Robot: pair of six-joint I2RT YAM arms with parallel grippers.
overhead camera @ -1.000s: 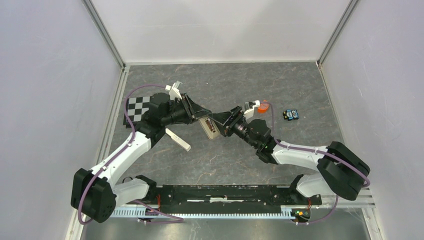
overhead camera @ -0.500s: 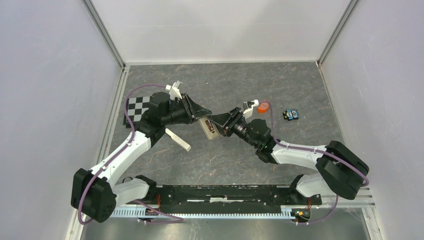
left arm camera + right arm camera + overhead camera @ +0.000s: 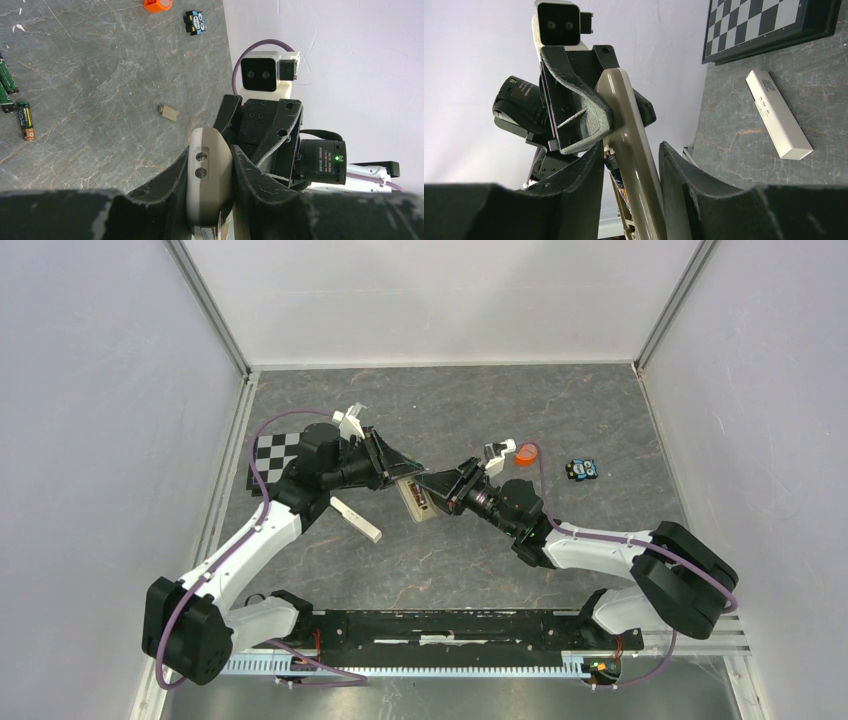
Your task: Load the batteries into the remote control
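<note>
My left gripper (image 3: 398, 472) is shut on one end of the remote control (image 3: 418, 498) and holds it above the table. In the left wrist view that end (image 3: 209, 175) is clamped between the fingers, white front on one side and tan back on the other. My right gripper (image 3: 631, 149) straddles the remote's (image 3: 634, 150) other part. Its jaws are partly closed and a thin gap shows on one side. One dark battery (image 3: 615, 167) sits at the recess beside one right finger. Loose batteries (image 3: 25, 120) lie on the table.
A white bar (image 3: 357, 519) lies below the left arm, near a checkerboard (image 3: 275, 455). A small tan piece (image 3: 168, 112), an orange object (image 3: 527, 454) and a blue and black toy (image 3: 583, 469) sit on the grey table, with white walls around.
The right gripper's jaws have narrowed around the remote, and the right wrist has edged slightly left toward it. The left arm still holds the remote in the same place.
</note>
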